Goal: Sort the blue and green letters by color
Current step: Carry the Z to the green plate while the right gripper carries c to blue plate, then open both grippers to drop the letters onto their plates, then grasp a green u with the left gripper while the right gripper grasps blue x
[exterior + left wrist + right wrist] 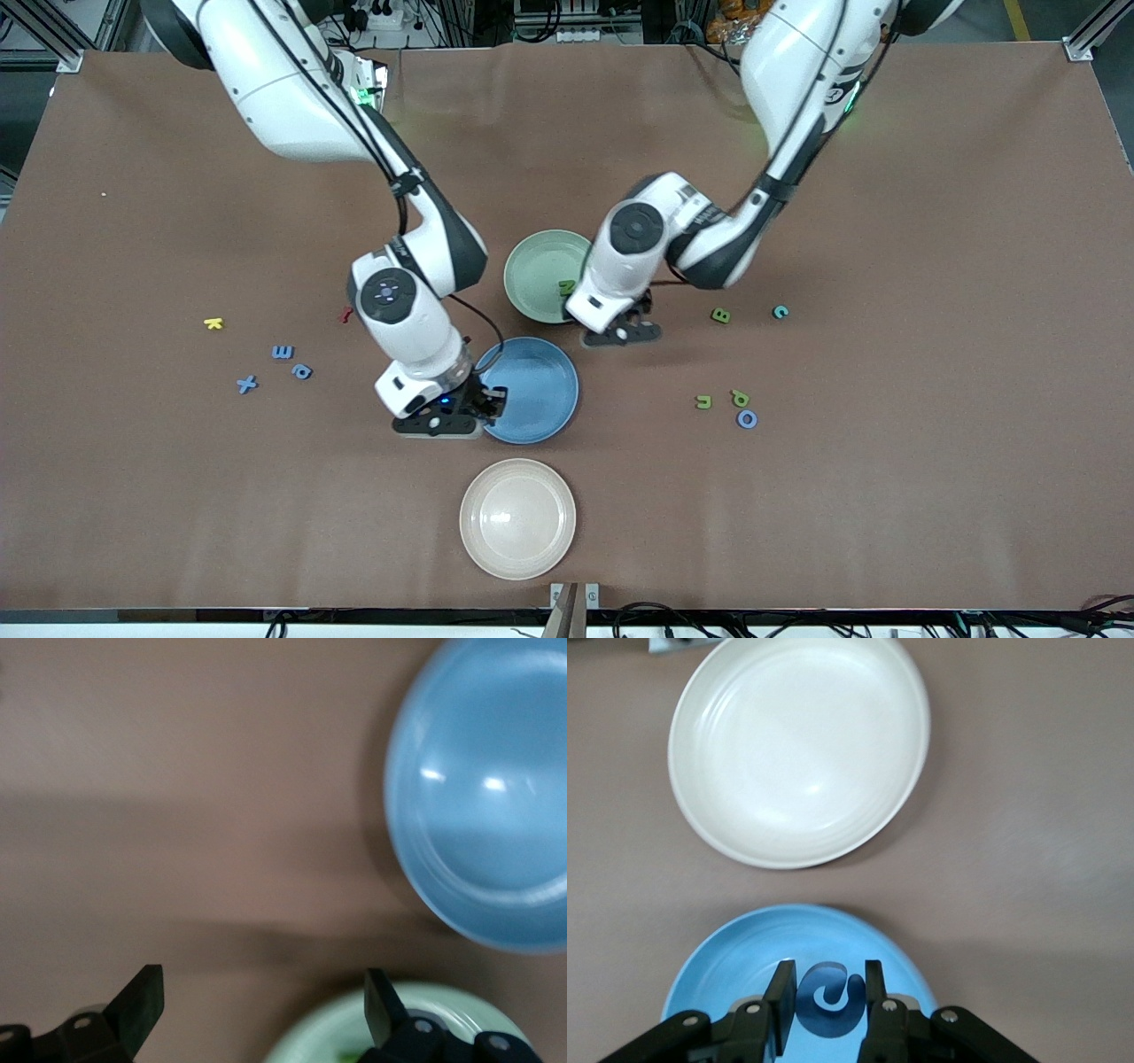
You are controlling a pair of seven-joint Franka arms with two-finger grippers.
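A: Nearest the front camera lies the cream plate, bare. Next up the table is the blue plate, then the green plate.

B: And the right gripper?

A: It hangs over the rim of the blue plate at the right arm's end, fingers closed tight on a dark blue letter. Only the right wrist view shows that letter: a curled, G-like shape held flat between the pads above the blue plate. From the front the gripper body hides it.

B: Which way does it point?

A: Its curl opens toward the cream plate, as far as I can tell; it is about as wide as it is long.

B: The left gripper?

A: Fingers spread wide, holding nothing, just over the green plate's edge. A green letter N lies in that plate; the left wrist view catches only a green sliver of it.

B: The loose letters?

A: Toward the right arm's end: blue E, blue Q-like letter, blue X, with a yellow K and a red letter near. Toward the left arm's end: green B, teal C, green U, green P, and a blue O just beside it.
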